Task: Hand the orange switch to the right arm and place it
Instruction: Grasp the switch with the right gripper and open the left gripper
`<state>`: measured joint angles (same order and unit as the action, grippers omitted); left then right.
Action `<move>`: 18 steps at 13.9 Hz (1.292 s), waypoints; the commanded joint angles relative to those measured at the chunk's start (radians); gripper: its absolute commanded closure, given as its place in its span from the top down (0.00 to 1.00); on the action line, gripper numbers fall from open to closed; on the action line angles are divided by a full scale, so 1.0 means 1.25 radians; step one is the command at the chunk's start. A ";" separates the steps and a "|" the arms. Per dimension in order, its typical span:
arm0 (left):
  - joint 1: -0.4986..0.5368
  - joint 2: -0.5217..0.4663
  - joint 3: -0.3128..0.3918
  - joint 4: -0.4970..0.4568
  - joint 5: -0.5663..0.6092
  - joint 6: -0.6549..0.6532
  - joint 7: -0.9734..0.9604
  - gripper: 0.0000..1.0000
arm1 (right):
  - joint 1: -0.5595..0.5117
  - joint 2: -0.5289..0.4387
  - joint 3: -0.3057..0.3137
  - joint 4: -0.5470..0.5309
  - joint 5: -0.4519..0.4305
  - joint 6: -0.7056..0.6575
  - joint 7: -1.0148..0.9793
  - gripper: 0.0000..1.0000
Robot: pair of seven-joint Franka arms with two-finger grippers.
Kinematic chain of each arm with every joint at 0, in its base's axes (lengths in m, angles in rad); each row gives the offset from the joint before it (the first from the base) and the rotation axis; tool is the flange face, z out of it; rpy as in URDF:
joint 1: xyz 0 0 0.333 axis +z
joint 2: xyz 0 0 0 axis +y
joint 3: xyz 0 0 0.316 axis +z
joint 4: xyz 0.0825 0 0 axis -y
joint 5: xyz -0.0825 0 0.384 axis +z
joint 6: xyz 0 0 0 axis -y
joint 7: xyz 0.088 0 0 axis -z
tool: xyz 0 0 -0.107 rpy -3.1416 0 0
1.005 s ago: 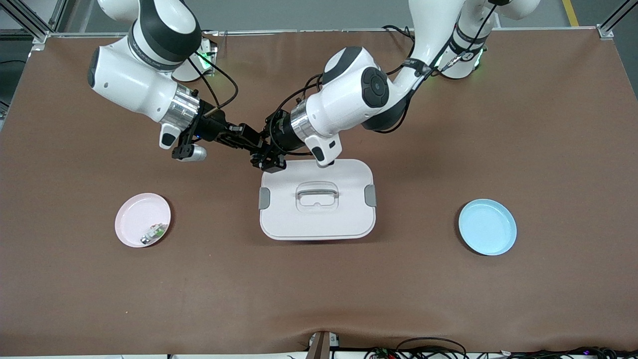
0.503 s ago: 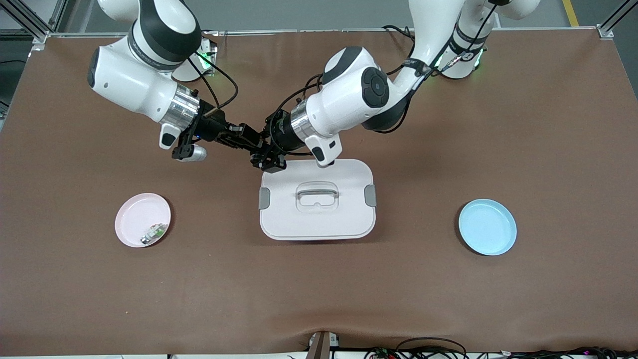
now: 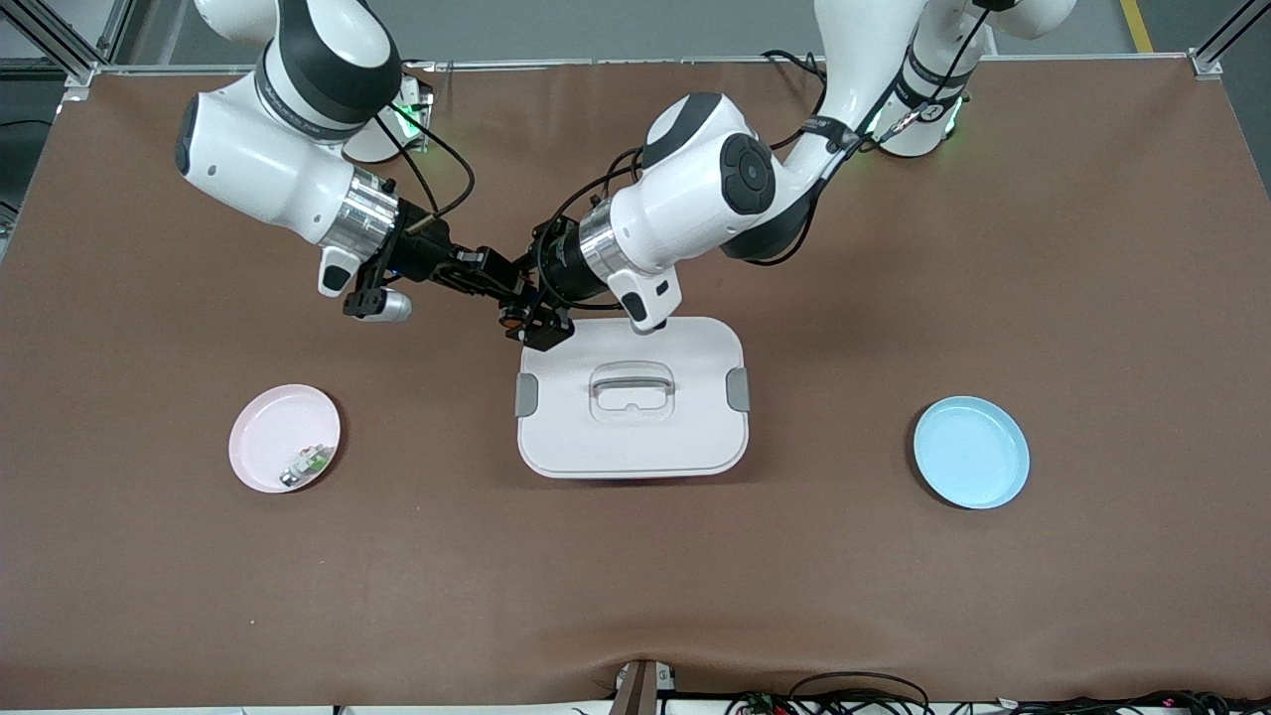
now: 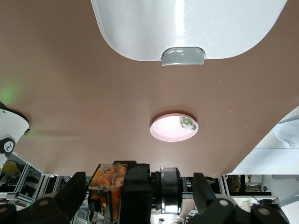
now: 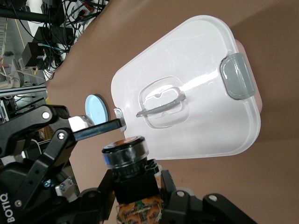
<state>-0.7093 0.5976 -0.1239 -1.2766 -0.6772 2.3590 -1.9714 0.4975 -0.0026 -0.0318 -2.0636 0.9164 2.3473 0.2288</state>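
While both arms meet above the brown bench (image 3: 894, 596), we log: switch (image 5: 126, 151) clamped in right pincer (image 3: 501, 288), over bench beside white box (image 3: 632, 397); left pincer (image 3: 531, 323) spread apart around it. Pink plate (image 3: 260, 437) toward the right arm's end, blue plate (image 3: 971, 452) toward the left arm's. Cables along bench edge.

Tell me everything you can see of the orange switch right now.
The orange switch is a small push-button: a black cylindrical body, a shiny silver collar under a dark ring, a round orange face, and a clear orange-tinted block at its back end. It lies sideways in the air, just off the edge of the white lidded box nearest the robots' bases. The right gripper is shut on its body. The left gripper stands open around it, fingers clear of it.
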 commanded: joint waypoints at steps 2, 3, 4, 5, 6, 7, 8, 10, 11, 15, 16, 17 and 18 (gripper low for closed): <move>0.003 -0.025 0.011 -0.006 -0.002 0.003 -0.008 1.00 | 0.008 0.018 -0.006 0.037 -0.092 -0.009 -0.025 0.00; 0.007 -0.025 0.011 -0.006 -0.002 0.003 -0.008 1.00 | 0.008 0.028 -0.006 0.054 -0.152 -0.031 -0.041 0.00; 0.010 -0.031 0.012 -0.006 -0.002 0.003 -0.006 1.00 | 0.007 0.036 -0.008 0.074 -0.217 -0.055 -0.067 0.00; 0.020 -0.039 0.014 -0.006 -0.002 0.000 -0.006 1.00 | 0.006 0.047 -0.006 0.086 -0.283 -0.075 -0.118 0.00; 0.029 -0.042 0.016 -0.006 -0.001 -0.002 -0.006 1.00 | 0.002 0.049 -0.006 0.090 -0.339 -0.085 -0.184 0.00; 0.029 -0.051 0.022 -0.006 0.019 -0.005 -0.007 1.00 | -0.002 0.050 -0.008 0.089 -0.360 -0.091 -0.222 0.00; 0.031 -0.063 0.024 -0.008 0.043 -0.006 -0.011 1.00 | -0.008 0.056 -0.010 0.089 -0.365 -0.103 -0.247 0.00; 0.057 -0.086 0.025 -0.014 0.053 -0.030 -0.011 1.00 | -0.026 0.061 -0.011 0.089 -0.411 -0.133 -0.345 0.00; 0.067 -0.098 0.027 -0.014 0.083 -0.057 -0.007 1.00 | -0.043 0.068 -0.013 0.089 -0.453 -0.140 -0.430 0.00; 0.128 -0.154 0.024 -0.014 0.251 -0.202 -0.006 1.00 | -0.128 0.072 -0.013 0.086 -0.524 -0.197 -0.638 0.00; 0.144 -0.166 0.024 -0.014 0.274 -0.234 -0.004 1.00 | -0.141 0.072 -0.013 0.084 -0.544 -0.204 -0.668 0.00; 0.157 -0.182 0.024 -0.014 0.311 -0.277 -0.001 1.00 | -0.152 0.073 -0.013 0.081 -0.554 -0.205 -0.688 0.00; 0.172 -0.198 0.024 -0.014 0.343 -0.309 -0.001 1.00 | -0.167 0.079 -0.013 0.078 -0.567 -0.205 -0.715 0.00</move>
<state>-0.5198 0.4044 -0.0927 -1.2706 -0.3159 2.0438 -1.9707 0.3206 0.0849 -0.0611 -1.9780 0.2473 2.1065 -0.6102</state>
